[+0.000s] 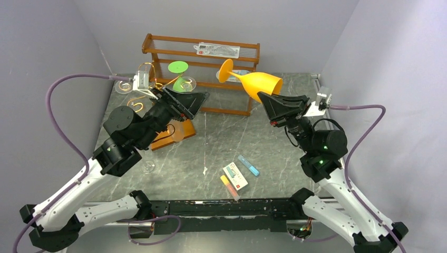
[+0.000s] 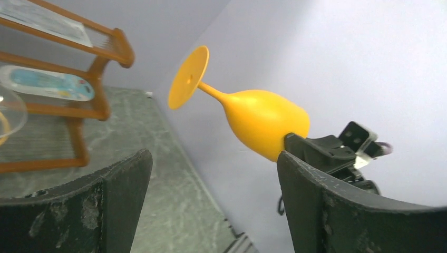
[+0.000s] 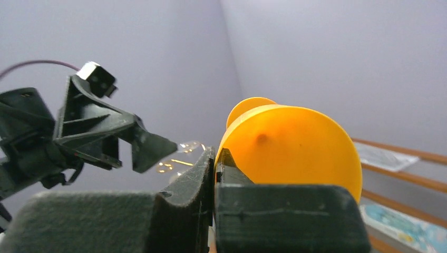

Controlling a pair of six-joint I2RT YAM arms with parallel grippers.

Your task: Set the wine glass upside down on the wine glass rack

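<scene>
Right gripper [image 1: 268, 100] is clamped on the rim of the orange wine glass [image 1: 259, 83], jaws nearly together with only the thin bowl wall between them in the right wrist view. The glass is in the air over the far right of the desk [image 1: 221, 142], lying tilted, foot pointing up and to the far left, just in front of the wooden shelf [image 1: 174, 39].

Left gripper [image 1: 197, 101] is empty, jaws wide apart, above the wine glass rack [image 1: 176, 133] at the far left. The left arm covers much of the rack's gold wire.

A green glass [image 1: 179, 74] appears to sit on the rack already.

Risks, as judged:
- Rim pinch is a small hold, so the glass may pivot or slip as the wrist turns it.
- The foot is close to the shelf rail, so a swing to the left could clip it.
- The left arm stands in the approach path.
- Knocking the green glass, or tipping the light rack, while threading the stem into a wire arm.
</scene>
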